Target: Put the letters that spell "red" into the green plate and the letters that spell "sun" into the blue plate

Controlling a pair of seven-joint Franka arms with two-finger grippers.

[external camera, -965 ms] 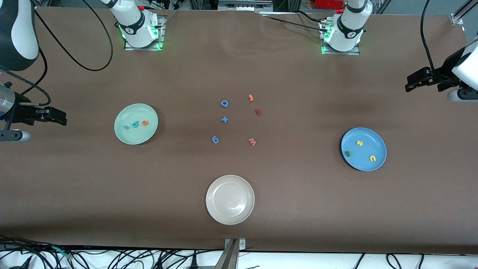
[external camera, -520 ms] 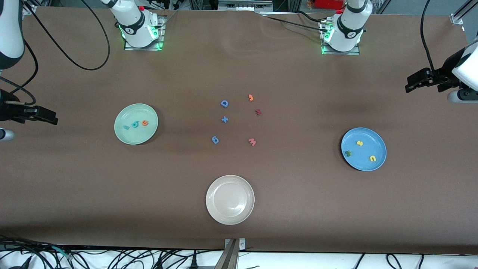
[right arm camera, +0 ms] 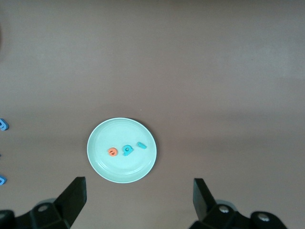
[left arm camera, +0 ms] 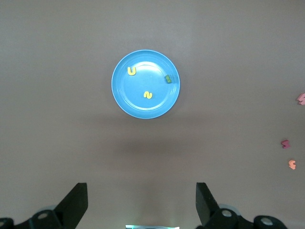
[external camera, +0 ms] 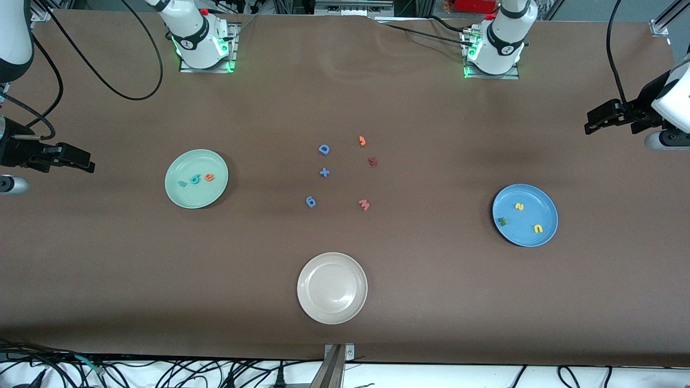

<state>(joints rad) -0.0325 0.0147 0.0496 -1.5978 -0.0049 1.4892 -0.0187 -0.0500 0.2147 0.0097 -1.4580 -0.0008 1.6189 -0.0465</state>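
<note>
Letters [external camera: 195, 178] plated, both pincers [external camera: 591, 125] [external camera: 86, 165] wide, empty

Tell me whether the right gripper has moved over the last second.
Yes. The right gripper has risen in the front view, now sitting higher against the green plate than a second ago.

I read loose foam characters on the table: a blue "D" [external camera: 323, 149], a blue plus sign [external camera: 324, 172], a blue "6" [external camera: 311, 202]. An orange "e" [external camera: 208, 177] lies in the green plate [external camera: 186, 197].
</note>
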